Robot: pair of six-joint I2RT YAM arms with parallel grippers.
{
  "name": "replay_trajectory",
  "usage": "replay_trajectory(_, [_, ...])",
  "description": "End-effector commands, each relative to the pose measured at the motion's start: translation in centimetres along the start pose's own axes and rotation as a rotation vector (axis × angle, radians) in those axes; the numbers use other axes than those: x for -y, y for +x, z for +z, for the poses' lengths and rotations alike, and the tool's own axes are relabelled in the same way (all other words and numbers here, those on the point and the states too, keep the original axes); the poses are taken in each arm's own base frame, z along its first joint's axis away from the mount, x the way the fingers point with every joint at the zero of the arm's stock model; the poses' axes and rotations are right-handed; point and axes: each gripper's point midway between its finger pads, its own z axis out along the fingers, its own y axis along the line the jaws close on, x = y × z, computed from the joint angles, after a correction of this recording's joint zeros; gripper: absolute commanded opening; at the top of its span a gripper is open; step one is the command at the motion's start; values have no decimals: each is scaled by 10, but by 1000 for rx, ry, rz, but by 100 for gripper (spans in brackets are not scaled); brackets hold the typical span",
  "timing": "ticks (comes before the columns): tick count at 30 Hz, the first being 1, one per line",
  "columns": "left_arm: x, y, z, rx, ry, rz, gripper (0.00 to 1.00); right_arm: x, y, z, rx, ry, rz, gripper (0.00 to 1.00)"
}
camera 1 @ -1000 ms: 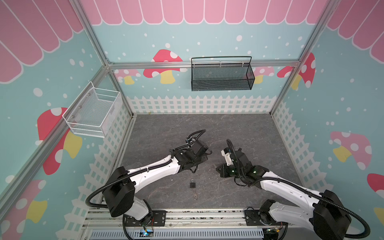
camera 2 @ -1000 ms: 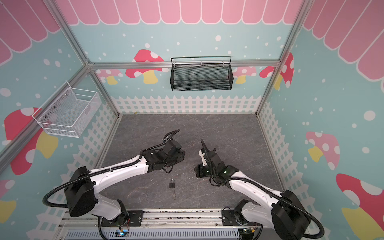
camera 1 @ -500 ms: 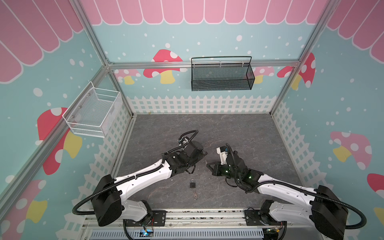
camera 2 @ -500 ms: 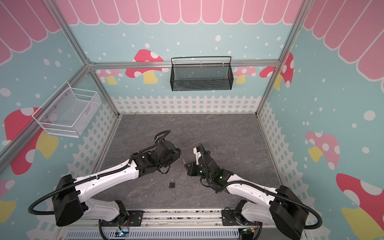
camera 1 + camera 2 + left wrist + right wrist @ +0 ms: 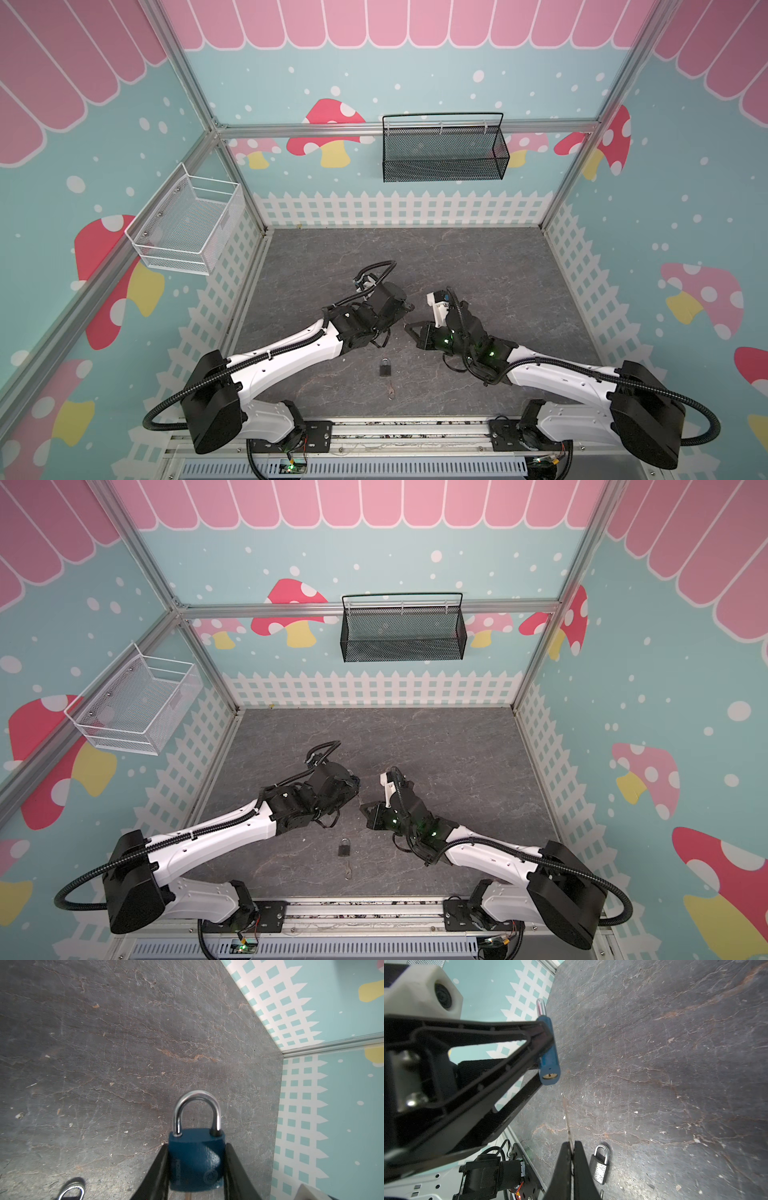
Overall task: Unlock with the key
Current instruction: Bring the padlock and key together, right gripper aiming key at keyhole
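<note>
Key (image 5: 567,1120): right wrist view, thin blade seen edge-on, pinched in the clenched right pincer (image 5: 572,1144). Its tip is just short of the brass keyhole of the blue padlock (image 5: 549,1053), not touching. The left pincer (image 5: 544,1049) holds that padlock above the table (image 5: 675,1084). A grey padlock (image 5: 600,1164) lies flat on the table beside the right pincer.

Left wrist view: blue padlock (image 5: 196,1159) grasped by its 2 side edges, both shackle legs seated.

Both top views: 2 pincers nearly meet mid-table, left (image 5: 405,308), right (image 5: 409,329). The grey padlock (image 5: 385,368) lies nearer the front, apart from both. Key too small to see.
</note>
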Motion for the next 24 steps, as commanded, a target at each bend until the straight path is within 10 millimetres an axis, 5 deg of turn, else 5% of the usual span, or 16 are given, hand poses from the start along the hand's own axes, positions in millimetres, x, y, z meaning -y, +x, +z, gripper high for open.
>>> replay_trajectory(1, [7, -6, -2, 37, 10, -8, 0, -15, -13, 1, 44, -29, 27, 0])
replay_trajectory(24, [9, 0, -1, 16, 14, 8, 0, -12, -21, 9, 70, 8, 41, 0])
